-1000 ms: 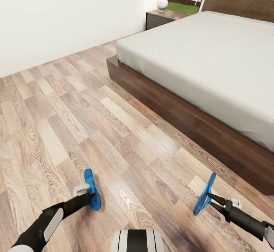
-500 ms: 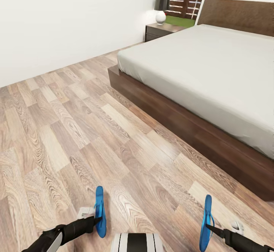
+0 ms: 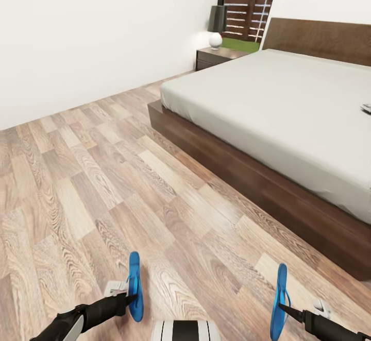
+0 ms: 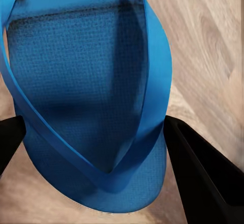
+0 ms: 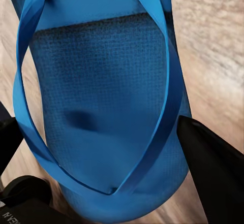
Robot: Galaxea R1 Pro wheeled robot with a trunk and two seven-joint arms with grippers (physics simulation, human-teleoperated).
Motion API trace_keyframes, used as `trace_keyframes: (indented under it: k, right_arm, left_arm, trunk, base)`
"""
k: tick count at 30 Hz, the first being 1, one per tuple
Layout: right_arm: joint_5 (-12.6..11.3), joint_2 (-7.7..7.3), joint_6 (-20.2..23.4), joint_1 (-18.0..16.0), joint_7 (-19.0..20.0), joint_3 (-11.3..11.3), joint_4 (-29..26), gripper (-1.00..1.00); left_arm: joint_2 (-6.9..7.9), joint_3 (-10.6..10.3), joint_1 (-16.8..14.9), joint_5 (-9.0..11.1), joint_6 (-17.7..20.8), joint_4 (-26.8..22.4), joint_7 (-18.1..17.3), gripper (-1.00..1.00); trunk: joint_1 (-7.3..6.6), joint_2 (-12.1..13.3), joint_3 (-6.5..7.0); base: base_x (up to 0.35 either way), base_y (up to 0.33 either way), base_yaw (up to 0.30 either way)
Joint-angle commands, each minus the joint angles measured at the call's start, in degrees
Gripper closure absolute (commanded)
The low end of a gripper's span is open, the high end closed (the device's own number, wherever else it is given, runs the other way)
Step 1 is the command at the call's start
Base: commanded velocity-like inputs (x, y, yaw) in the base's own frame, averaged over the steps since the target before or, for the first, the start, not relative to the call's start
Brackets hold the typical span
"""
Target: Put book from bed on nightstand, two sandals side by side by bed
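Each gripper holds one blue sandal above the wood floor, on edge and upright. My left gripper (image 3: 129, 296) is shut on the left sandal (image 3: 134, 284). My right gripper (image 3: 284, 307) is shut on the right sandal (image 3: 281, 297). Up close, the left wrist view has the sandal (image 4: 86, 97) between the black fingers (image 4: 203, 178), and the right wrist view has the other sandal (image 5: 107, 107) between the fingers (image 5: 213, 173). The bed (image 3: 288, 104) stretches along the right. A small dark object, apparently the book (image 3: 367, 108), lies on the mattress, cut off by the picture's edge. A nightstand (image 3: 216, 56) stands beside the headboard.
A lamp (image 3: 215, 39) with a round white base stands on the nightstand. The bed's dark wooden frame (image 3: 247, 176) runs diagonally across the floor on my right. A white wall (image 3: 103, 32) bounds the left. Open plank floor (image 3: 103, 176) lies ahead between wall and bed.
The head view has tilted upward, bringing the book's edge into the picture. Both sandals have turned from angled to edge-on and sit lower in the picture than a second ago.
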Motion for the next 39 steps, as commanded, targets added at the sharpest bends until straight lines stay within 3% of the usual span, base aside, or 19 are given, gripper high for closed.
trace_keyframes:
  k: [1,34,39]
  right_arm:
    - [-0.5,-0.02,0.6,0.0,0.1,0.2,0.1,1.00]
    - [-0.5,-0.02,0.6,0.0,-0.1,0.1,0.8,1.00]
    - [-0.5,0.20,-1.8,0.0,-3.1,0.1,2.3,1.00]
  left_arm:
    - [0.06,-0.3,0.0,0.5,0.5,0.0,-0.1,1.00]
    - [-0.22,-0.3,0.0,0.6,0.7,1.6,0.0,1.00]
    - [-0.23,-0.3,0.0,0.6,0.6,1.8,0.0,1.00]
  trunk:
    - [-0.03,0.0,0.19]
    - [-0.88,0.4,7.50]
    - [-1.01,0.5,8.61]
  base:
    - [0.000,0.000,0.000]
    - [0.000,0.000,0.000]
    - [0.000,0.000,0.000]
